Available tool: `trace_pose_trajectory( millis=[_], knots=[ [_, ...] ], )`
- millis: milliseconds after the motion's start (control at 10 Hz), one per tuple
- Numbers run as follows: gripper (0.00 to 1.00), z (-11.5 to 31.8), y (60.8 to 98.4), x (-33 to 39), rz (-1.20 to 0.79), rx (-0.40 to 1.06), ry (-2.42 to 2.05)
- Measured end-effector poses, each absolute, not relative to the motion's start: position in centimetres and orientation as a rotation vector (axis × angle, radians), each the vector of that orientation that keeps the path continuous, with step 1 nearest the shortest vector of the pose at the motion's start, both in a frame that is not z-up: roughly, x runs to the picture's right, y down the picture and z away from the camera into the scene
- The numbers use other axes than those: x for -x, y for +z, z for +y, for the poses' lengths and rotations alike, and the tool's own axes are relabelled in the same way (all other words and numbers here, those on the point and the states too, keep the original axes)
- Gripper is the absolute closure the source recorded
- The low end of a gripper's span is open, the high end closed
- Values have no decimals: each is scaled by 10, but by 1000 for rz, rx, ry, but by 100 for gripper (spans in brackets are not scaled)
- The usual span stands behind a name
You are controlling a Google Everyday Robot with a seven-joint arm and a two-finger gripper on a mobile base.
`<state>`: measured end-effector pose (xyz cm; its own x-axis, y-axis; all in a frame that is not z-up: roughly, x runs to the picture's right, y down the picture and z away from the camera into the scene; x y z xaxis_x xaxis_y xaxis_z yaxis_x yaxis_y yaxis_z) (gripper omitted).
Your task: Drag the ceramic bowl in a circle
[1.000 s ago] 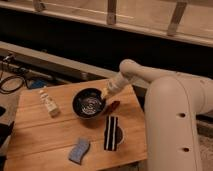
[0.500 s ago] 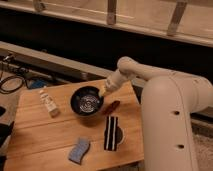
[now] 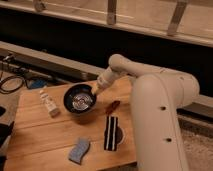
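Ceramic bowl shifted left; jaws at its right rim, bowl lies left of jaws; jaw gap: can't tell.

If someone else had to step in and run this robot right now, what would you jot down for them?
The gripper is at the right rim of the ceramic bowl, with the arm reaching in from the right.
The ceramic bowl sits upright on the wooden table, with a small bottle close on its left.
Done: the gripper seems to have reached the bowl.
Left: drag the bowl round in a circle. How much of the circle is traced cannot be told. Mind the bottle.
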<state>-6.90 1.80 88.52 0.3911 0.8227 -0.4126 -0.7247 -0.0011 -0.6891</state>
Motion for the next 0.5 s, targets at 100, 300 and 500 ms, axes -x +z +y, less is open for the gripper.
trace_pose_trajectory(
  millis=[100,300,500],
  knots=[
    [92,16,890,69,-108,969,1224],
    [92,13,898,68,-93,938,1232],
    [92,17,901,78,-88,942,1215]
  ],
)
